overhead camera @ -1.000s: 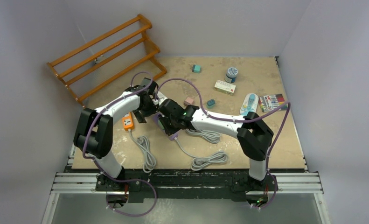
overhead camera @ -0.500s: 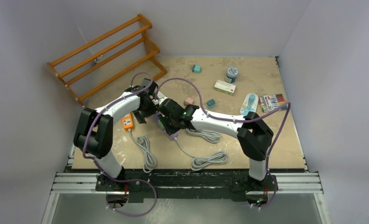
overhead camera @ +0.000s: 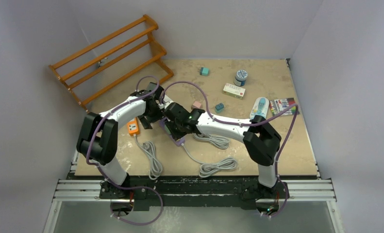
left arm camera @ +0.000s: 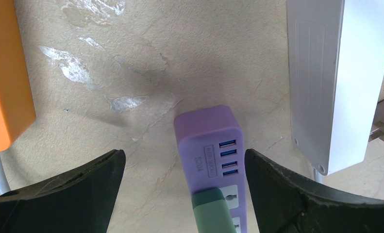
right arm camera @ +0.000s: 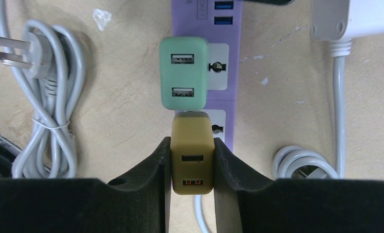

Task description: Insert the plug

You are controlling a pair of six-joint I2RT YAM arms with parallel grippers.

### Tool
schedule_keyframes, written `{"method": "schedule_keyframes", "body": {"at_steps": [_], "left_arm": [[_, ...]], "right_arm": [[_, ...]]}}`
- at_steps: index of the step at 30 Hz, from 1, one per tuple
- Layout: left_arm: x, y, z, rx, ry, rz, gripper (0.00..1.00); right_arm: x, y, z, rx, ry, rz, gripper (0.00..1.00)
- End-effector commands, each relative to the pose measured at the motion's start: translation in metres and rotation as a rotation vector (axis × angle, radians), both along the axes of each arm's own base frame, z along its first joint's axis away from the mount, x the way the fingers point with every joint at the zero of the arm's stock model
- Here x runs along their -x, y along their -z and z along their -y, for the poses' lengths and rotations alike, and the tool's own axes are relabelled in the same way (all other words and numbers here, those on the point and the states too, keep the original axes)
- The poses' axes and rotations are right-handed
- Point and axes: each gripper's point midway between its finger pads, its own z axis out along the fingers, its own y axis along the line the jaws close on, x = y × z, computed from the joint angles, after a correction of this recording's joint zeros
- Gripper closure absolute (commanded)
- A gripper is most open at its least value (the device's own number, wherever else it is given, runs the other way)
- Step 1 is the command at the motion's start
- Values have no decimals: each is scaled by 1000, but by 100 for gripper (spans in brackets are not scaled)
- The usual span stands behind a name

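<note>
The plug, clamped in the right gripper, is held over the strip left of the table's centre; the left gripper is spread wide. It should be squared, then pressed straight.

Wooden rack stands at the far-left edge of the table. Orange power strip lies near a coiled grey cable. Jar stands beside a box.

The yellow plug, a small block with two USB holes facing up, sits at the lower middle of the right wrist view, over a socket of the long purple strip.
</note>
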Motion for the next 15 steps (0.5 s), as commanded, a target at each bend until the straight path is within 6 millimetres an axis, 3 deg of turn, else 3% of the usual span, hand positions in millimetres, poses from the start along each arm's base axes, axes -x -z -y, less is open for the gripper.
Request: {"method": "schedule_keyframes", "body": {"at_steps": [1,10,12,15], "left_arm": [[-6,-7,-1,6,-1,33,8],[-7,-11,-3,-1,-5,35,8],[-10,-19,-6,-4,-18,54,8],[-20,-47,-15,10,-60,126,8]], "right_arm": [[-5,6,1,37,4,13,100],[-3,10,9,87,9,-4,100],[-2,10,12,106,11,-15,100],[0,13,19,143,16,-23,100]]}}
